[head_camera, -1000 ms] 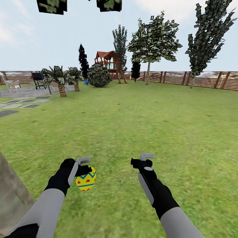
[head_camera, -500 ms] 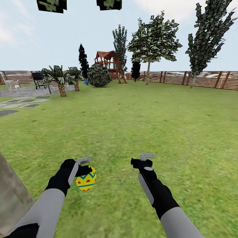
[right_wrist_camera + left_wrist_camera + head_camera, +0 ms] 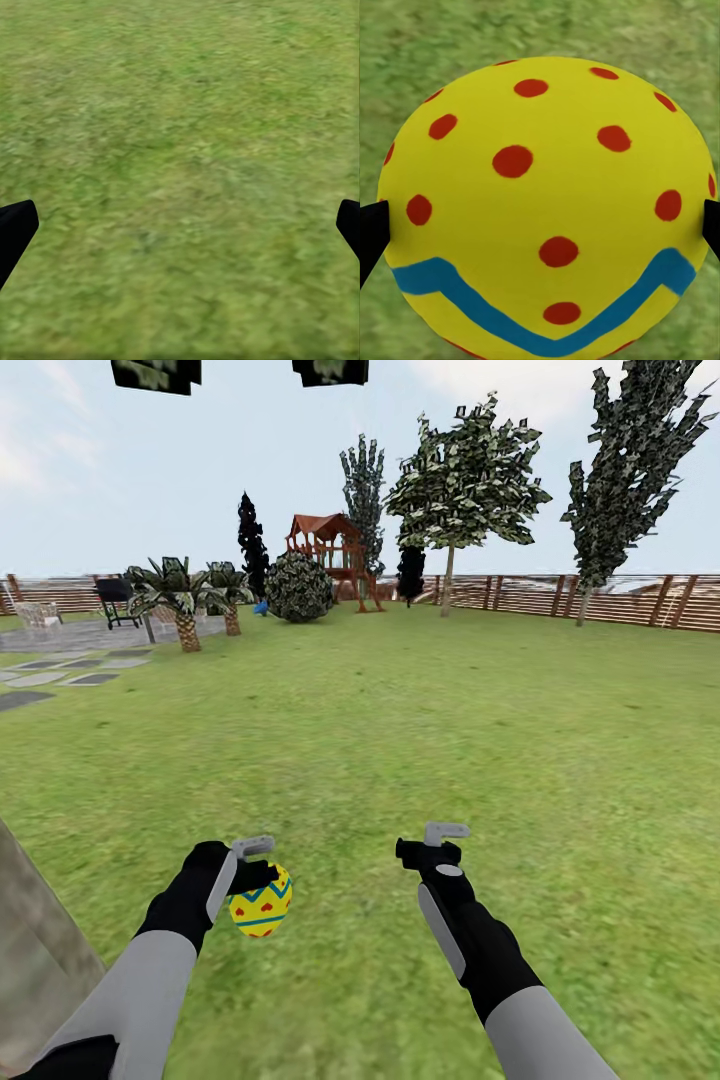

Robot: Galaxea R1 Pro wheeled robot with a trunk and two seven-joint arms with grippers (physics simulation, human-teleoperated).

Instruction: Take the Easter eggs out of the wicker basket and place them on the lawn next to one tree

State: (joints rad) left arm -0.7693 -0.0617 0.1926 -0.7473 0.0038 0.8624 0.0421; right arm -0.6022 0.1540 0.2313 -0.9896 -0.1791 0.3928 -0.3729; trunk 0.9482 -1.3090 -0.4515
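Okay, egg (image 3: 260, 901) pinched in my left gripper (image 3: 257, 872), above the lawn (image 3: 400, 740).
Right gripper (image 3: 440, 840) spread, empty. Trunk (image 3: 35, 950) beside left arm; release from this height may roll the egg away.

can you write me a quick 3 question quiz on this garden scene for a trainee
1. True or false: the left gripper is shut on an Easter egg.
2. What lies under the right gripper? A) stepping stones B) the lawn C) a basket
3. Fill in: the band across the egg is ____ in colour.

Key
1. True; the fingers press both sides of the egg in the left wrist view.
2. B; its jaws stand open over bare grass.
3. Blue.
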